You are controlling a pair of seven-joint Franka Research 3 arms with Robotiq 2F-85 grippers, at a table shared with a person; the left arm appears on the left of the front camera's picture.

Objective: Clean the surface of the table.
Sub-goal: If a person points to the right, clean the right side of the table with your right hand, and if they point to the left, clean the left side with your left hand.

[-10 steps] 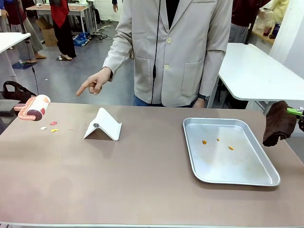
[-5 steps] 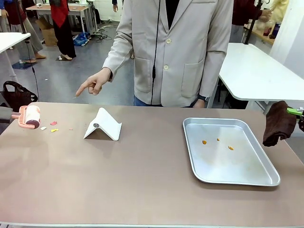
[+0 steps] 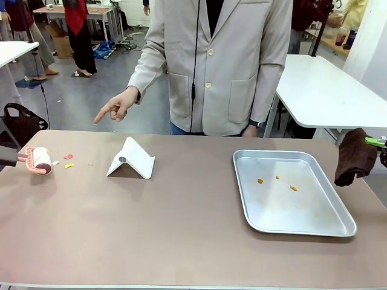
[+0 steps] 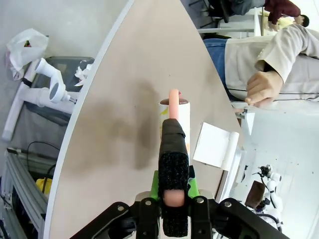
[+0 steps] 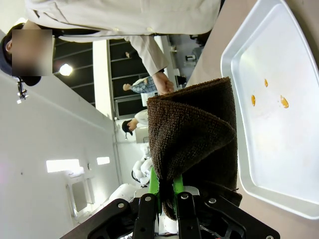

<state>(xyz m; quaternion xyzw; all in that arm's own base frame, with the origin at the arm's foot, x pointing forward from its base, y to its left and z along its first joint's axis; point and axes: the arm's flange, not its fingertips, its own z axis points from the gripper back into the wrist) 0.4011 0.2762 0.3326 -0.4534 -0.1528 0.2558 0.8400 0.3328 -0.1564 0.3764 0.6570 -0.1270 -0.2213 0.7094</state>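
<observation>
Left gripper (image 4: 173, 191): jaws clenched on the pink plastic handle of a white cylindrical lint roller (image 3: 37, 160), low at the left end of the matte brownish-taupe table (image 3: 181, 235); contact unclear. Just beside the roller, 3 small red, yellow and white scraps (image 3: 69, 165). Right gripper (image 5: 167, 191): jaws clamped on a folded dark brown terry cloth (image 3: 355, 157), hanging off the table's right edge, near a shiny silver metal tray (image 3: 302, 211) with 3 orange bits (image 3: 260, 180). Beyond, a person's hand (image 3: 118, 106) pointing down.
</observation>
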